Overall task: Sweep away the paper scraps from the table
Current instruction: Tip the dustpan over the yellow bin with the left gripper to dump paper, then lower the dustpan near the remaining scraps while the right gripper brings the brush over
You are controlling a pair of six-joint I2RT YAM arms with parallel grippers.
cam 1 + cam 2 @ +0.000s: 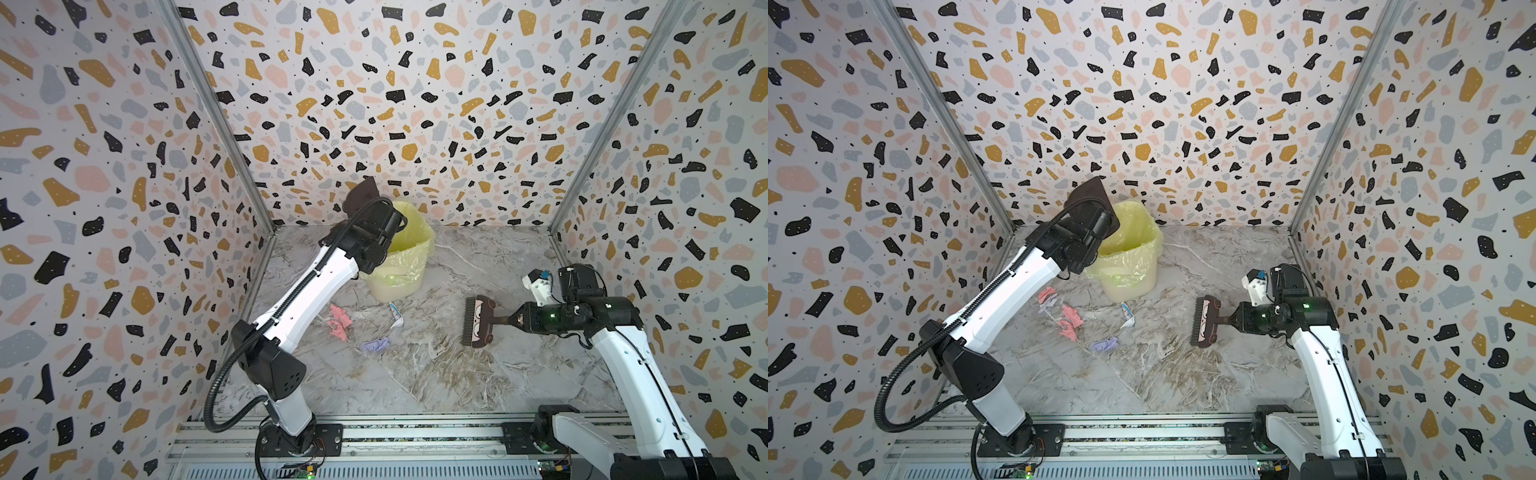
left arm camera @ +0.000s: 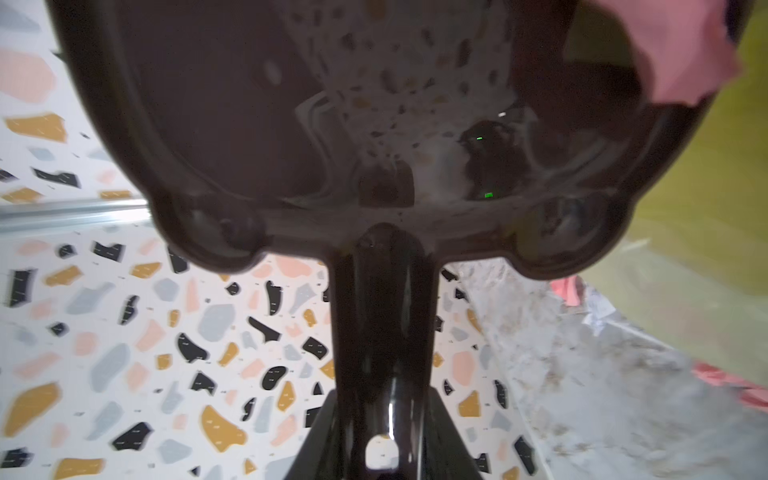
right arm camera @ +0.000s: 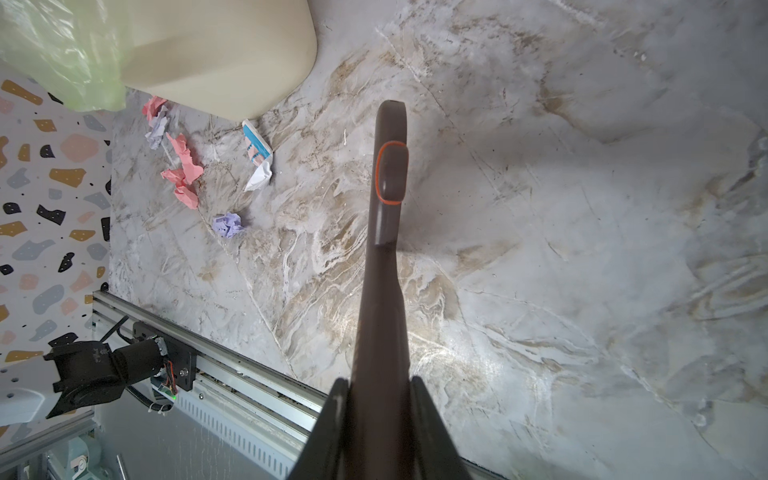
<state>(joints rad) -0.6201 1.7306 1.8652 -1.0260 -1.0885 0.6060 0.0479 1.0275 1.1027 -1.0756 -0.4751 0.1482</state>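
Up close, clenched on the brush (image 3: 388, 174) handle: right pincer (image 3: 379, 390). Left of centre on the bench (image 1: 457, 374), paper scraps (image 1: 340, 324), pink, lilac, blue-white, just below the yellow-lined bin (image 1: 399, 270). Over its rim, left pincer (image 2: 382, 444) grasping the dustpan (image 2: 228, 104), one pink scrap (image 2: 673, 50) at the pan's edge.

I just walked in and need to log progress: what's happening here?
The left gripper holds a dark dustpan raised over the lined bin, with a pink scrap at its lip. The right gripper grips a brush, apart from the litter. Pink, lilac and blue-white paper scraps lie on the table before the bin, not yet swept.
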